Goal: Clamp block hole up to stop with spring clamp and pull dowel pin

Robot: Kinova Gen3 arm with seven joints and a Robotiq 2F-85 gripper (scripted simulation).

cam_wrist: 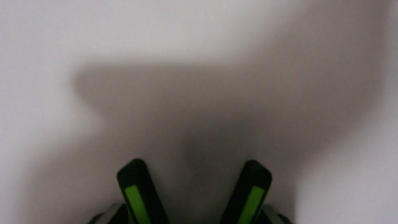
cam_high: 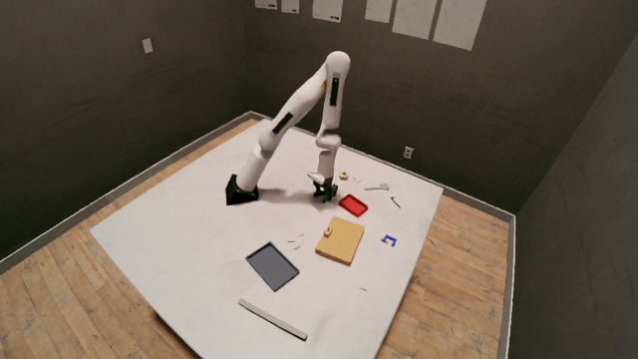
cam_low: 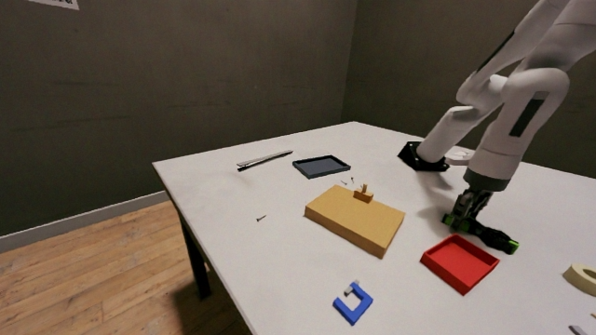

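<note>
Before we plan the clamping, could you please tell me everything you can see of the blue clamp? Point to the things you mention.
The blue clamp (cam_high: 390, 240) (cam_low: 358, 313) is a small, angular, C-shaped piece with a smooth, evenly coloured surface; its material is unclear. A short grey part sits at one end of its open side. It lies flat on the white table top (cam_high: 199, 239) (cam_low: 279, 279), apart from the wooden board (cam_high: 344, 241) (cam_low: 356, 216) and the red tray (cam_high: 353, 205) (cam_low: 460, 264). Nothing is seen in its opening, and only the table touches it.

Setting: workshop-like robot cell. White bench (cam_high: 199, 219) (cam_low: 261, 154) stands between dark walls; tape roll (cam_high: 344, 176) (cam_low: 582, 277), screws and blue clamp (cam_high: 390, 240) (cam_low: 354, 304) lie on it, clamp near one long edge.
</note>
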